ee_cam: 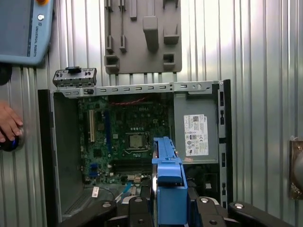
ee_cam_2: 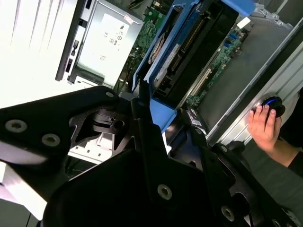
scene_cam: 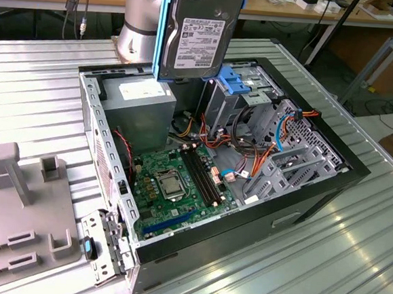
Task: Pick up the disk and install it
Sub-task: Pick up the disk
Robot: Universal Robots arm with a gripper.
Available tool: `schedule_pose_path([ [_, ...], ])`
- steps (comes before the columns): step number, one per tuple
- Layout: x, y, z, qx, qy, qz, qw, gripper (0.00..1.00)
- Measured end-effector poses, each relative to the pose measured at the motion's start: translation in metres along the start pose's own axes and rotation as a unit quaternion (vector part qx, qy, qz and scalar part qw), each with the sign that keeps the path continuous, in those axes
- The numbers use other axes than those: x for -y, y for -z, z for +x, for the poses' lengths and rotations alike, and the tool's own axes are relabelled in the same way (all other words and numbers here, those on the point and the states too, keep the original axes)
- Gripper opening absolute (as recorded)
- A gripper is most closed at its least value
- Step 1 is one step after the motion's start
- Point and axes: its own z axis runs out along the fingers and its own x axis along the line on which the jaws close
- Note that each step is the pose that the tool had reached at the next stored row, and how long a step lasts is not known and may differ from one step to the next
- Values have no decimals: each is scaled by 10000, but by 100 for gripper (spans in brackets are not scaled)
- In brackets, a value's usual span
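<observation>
The jaws are closed tight around the disk (scene_cam: 200, 35), holding it upright in the air above the open computer case (scene_cam: 244, 232). Inside the case are a green board (scene_cam: 150, 177), a grey power box (scene_cam: 142, 102) and coloured wires (scene_cam: 237, 147).

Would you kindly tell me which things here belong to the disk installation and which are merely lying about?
Job: the disk, held upright over the open computer case by the gripper; the drive cage.
Lying about: the grey fixture plate; the teach pendant; a person's hand.
</observation>
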Motion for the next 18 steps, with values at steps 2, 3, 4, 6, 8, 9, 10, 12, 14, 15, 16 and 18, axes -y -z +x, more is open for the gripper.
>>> schedule_pose_path([
  [2,36,-5,1,-2,0,0,10000,37],
  [3,52,-7,2,-3,1,0,10000,37],
  [4,72,-12,2,-2,1,0,10000,37],
  [6,97,-20,5,-2,0,1,10000,37],
  [8,123,-25,13,-5,0,0,10000,37],
  [9,130,-27,21,-7,0,-1,10000,37],
  [10,133,-30,30,-10,0,0,10000,37],
  [12,147,-57,144,-22,1,2,10000,37],
  [14,152,-78,217,-22,1,2,10000,37],
  [15,156,-88,247,-22,1,2,10000,37],
  [16,159,-98,274,-22,1,2,10000,37],
  [18,169,-120,335,-22,1,2,10000,37],
])
